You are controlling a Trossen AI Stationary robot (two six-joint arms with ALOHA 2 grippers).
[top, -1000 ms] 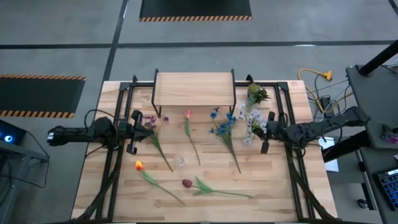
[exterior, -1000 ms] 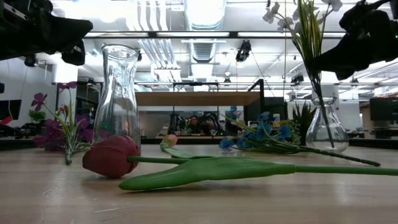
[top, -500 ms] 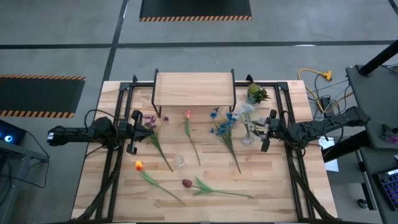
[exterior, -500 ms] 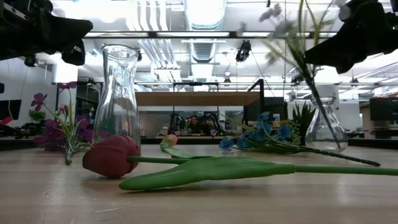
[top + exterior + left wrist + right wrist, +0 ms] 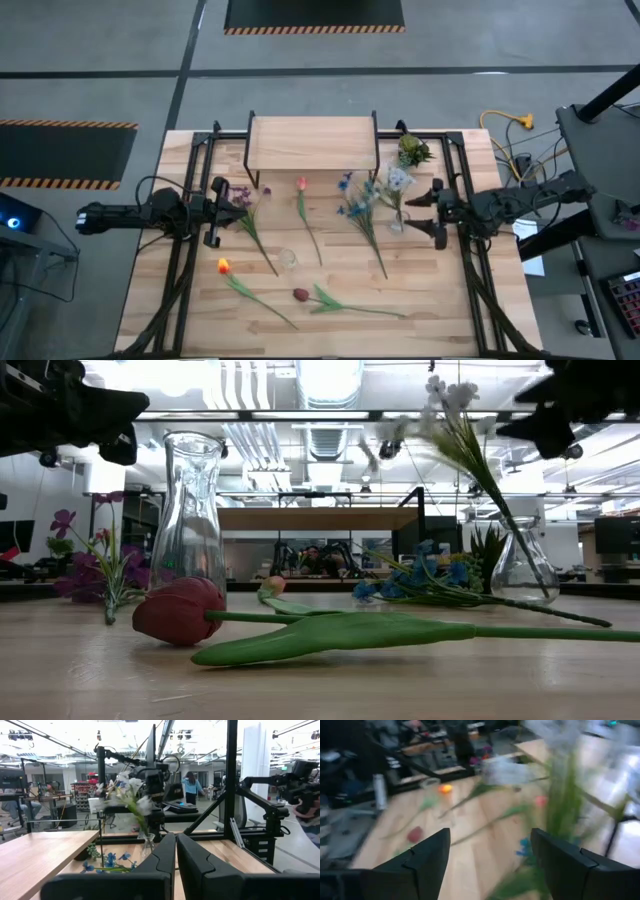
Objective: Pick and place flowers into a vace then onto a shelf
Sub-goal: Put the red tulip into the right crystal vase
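A white flower [image 5: 398, 182] stands with its stem in a small glass vase [image 5: 397, 216] at the right and leans on the vase's rim; it also shows in the low view [image 5: 447, 402]. My right gripper [image 5: 434, 213] is open and empty just right of the vase; its fingers show wide apart in the right wrist view [image 5: 490, 840]. My left gripper [image 5: 214, 212] is shut and empty at the left, beside the purple flower [image 5: 245, 212]. Pink [image 5: 303, 205], blue [image 5: 360, 205], orange [image 5: 235, 276] and dark red [image 5: 335, 300] flowers lie flat on the table. The shelf [image 5: 313, 145] stands at the far middle.
A taller clear glass vase [image 5: 288, 260] stands upright near the table's middle, between the lying flowers. A yellow-green tuft [image 5: 412, 150] sits right of the shelf. Black frame rails [image 5: 190, 250] run along the table's left and right sides.
My right gripper has opened, let go of the white flower and drawn back a little toward the table's right edge. The flower's stem stays in the small vase, and its bloom has swung over toward the shelf and now leans there.
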